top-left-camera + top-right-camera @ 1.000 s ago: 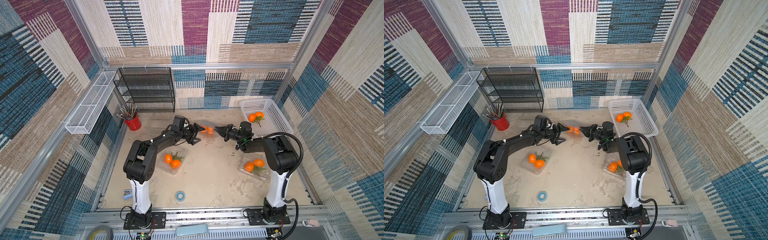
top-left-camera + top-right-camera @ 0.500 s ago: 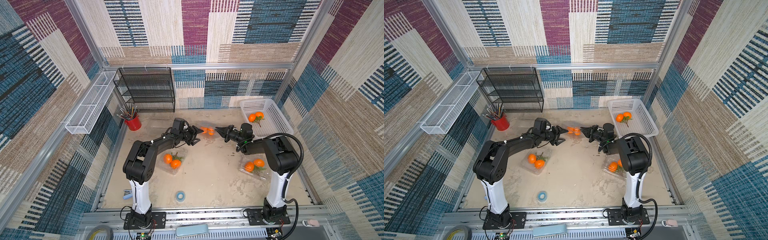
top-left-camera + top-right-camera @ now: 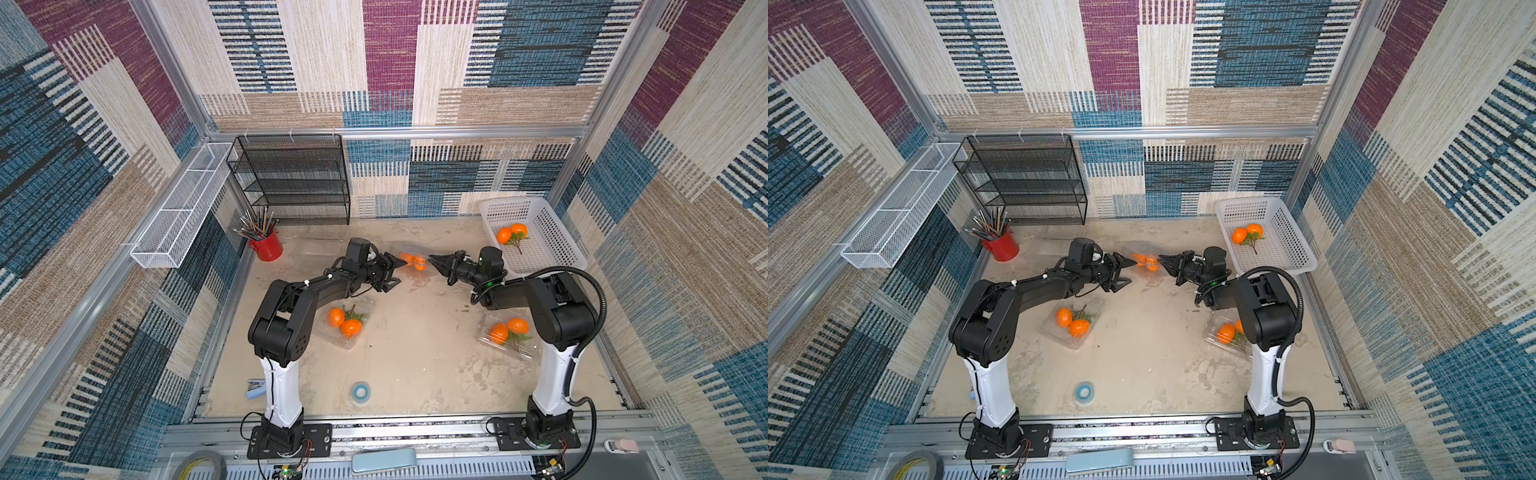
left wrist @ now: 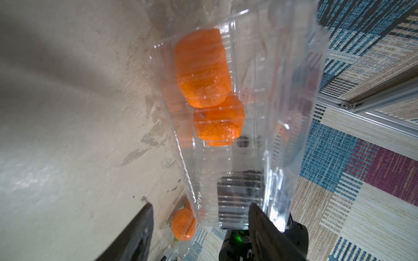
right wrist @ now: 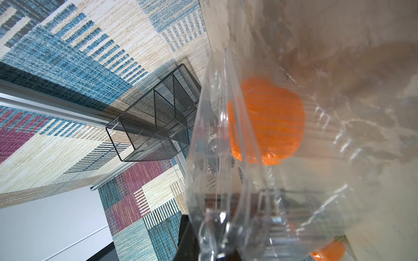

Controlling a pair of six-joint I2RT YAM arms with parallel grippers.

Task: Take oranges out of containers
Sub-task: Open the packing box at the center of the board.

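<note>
Clear plastic sits between the two arms. It is a clear box (image 3: 400, 250) toward the back of the sandy worktop (image 3: 415, 361), with two oranges (image 3: 411, 261) inside it. In the left wrist view the two oranges look pressed up against each other behind the ribbed wall. The lid looks partly open.

The left gripper (image 3: 400, 273) is at one end of the clear box. Its two fingers (image 4: 264, 226) stand apart with only one of them at the box, and it does not grip the box. The right gripper (image 3: 433, 258) is at the other end. Its tips are pressed together into a point and pinch a thin edge of the plastic. I cannot tell if the box rests on the worktop or is lifted off it.

A second box (image 3: 347, 343) lies beside the left arm, nearer the front, with two leafy oranges (image 3: 351, 327) in it. A third box (image 3: 524, 350) lies by the right arm, and it holds an orange pair (image 3: 498, 332) too. Two loose oranges (image 3: 504, 235) with green leaves lie in the white basket (image 3: 513, 200) at the back right, out of any box.

A red cup of pencils (image 3: 266, 249) stands at the back left, in front of a black mesh shelf (image 3: 291, 178). A blue tape roll (image 3: 360, 391) lies near the front edge.
</note>
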